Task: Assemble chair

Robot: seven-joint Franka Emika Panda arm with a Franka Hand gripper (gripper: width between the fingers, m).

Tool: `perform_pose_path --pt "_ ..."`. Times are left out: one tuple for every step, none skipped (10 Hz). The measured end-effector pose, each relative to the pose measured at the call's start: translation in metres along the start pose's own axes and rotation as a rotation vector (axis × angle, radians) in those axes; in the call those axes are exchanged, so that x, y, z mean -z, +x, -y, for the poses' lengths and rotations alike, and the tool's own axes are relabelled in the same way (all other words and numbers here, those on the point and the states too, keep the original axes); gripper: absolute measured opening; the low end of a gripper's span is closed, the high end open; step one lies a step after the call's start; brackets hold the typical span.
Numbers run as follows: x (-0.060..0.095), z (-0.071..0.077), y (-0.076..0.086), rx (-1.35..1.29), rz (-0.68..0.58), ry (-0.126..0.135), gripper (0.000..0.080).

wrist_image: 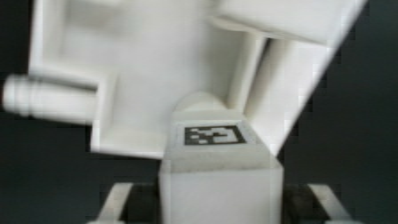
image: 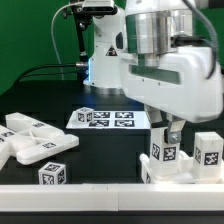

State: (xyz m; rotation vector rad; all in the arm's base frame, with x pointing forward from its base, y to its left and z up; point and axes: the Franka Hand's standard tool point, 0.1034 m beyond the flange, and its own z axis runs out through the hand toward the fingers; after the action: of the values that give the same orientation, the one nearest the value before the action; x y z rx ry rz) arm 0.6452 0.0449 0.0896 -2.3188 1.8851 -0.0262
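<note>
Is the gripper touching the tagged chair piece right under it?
Yes. The exterior view shows the gripper down at the chair piece, white against white; the wrist view shows the piece held between the fingers.

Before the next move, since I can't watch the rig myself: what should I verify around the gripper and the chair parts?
1. Gripper low over the chair post: ok.
2. Chair post centred between the fingers in the wrist view: ok.
3. Jaws firmly closed on the post: ok.
4. Tagged block on the exterior view's right stands apart from the gripper: ok.
5. Loose chair panels at the exterior view's left lie away from the arm: ok.
6. Marker board uncovered: no, a tagged block sits on its left end.
</note>
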Motion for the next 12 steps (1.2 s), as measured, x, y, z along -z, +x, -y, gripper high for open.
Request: perform_pose_path --pt "-0.0001 0.0001 -0.0008 0.025 0.000 0.000 0.0284" --pt "0.0000 -0.0008 -0.0012 0.109 -0.003 -0.008 0.0385" --pt "0.0007 -0.0015 -0.0019 0.237 -0.012 -0.021 0.0522" --pt "0.0017 -0.0003 -0.0012 0.441 -0.021 -0.028 0.0522" --pt "0.0017 -0.0001 -0.0010 0.535 -0.022 -0.030 0.0622" --pt "0.0015 -0.0004 -0.0004 0.558 -0.024 -0.031 0.0641" --pt "0.0016 -0.0005 0.0003 0.632 -0.024 -0.033 0.0648" --pt "0.0016 -0.0005 0.0006 0.680 -0.023 -0.033 0.0648" --pt "0.0011 -0.0009 0.0002 0.784 -0.022 -0.036 0.0649" --pt "-0.0011 -0.0028 -0.0018 1.001 -0.035 -0.064 0.0649" --pt "-0.0026 -0.0035 -0.0020 1.144 -0.033 -0.075 0.0649" --pt "-0.0024 -0.0031 -0.0018 1.068 -0.032 -0.068 0.0649"
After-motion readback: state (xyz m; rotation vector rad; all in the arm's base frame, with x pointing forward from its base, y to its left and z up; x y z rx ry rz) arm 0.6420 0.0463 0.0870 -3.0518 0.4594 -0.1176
